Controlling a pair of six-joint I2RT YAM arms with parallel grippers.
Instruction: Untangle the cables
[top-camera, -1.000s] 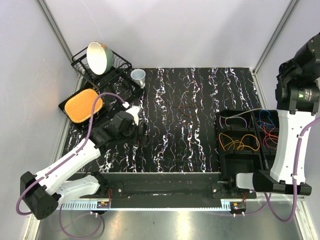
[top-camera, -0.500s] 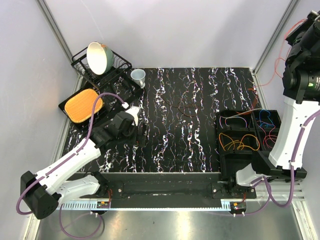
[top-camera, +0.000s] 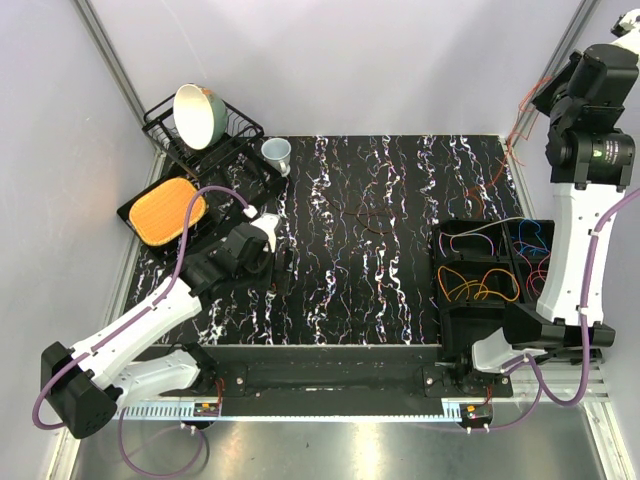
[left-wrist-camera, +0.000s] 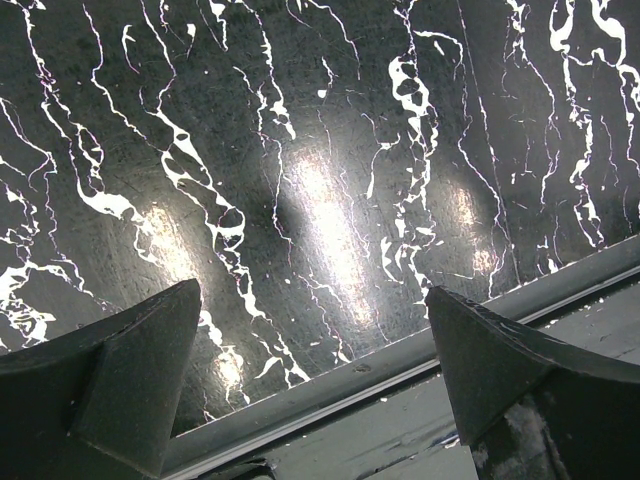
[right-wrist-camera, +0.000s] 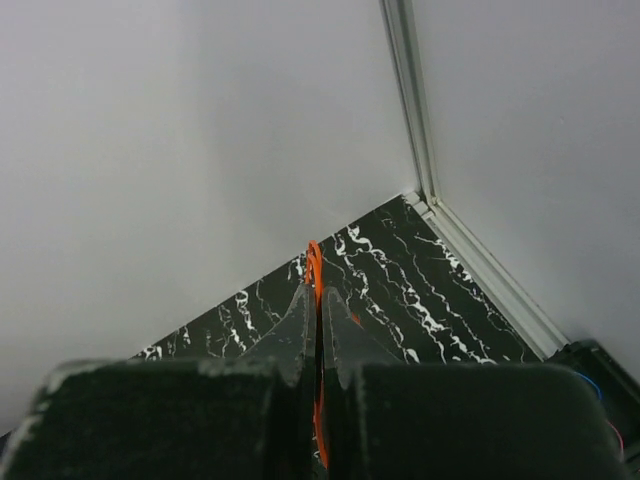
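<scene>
My right gripper (top-camera: 540, 98) is raised high at the back right corner, shut on a thin orange cable (right-wrist-camera: 314, 262) whose loop pokes out above the fingertips. That orange cable (top-camera: 512, 135) hangs down towards the table's right edge. More cables lie in a black divided bin (top-camera: 440, 262): orange loops (top-camera: 478, 285), and blue and red ones (top-camera: 535, 252). A dark loop of cable (top-camera: 375, 218) rests on the marbled table. My left gripper (top-camera: 283, 268) hovers low over the table at the left, open, with nothing between its fingers (left-wrist-camera: 140, 380).
At the back left stand a black dish rack (top-camera: 235, 135) holding a bowl (top-camera: 195, 112), a small cup (top-camera: 277, 152) and a black tray (top-camera: 135, 205) holding an orange pad (top-camera: 168, 210). Enclosure walls close in the back and sides. A metal rail (left-wrist-camera: 400, 355) edges the table's near side.
My right arm has shifted from high at the right to the back right corner, drawing the orange cable along with it. The left arm has stayed where it was.
</scene>
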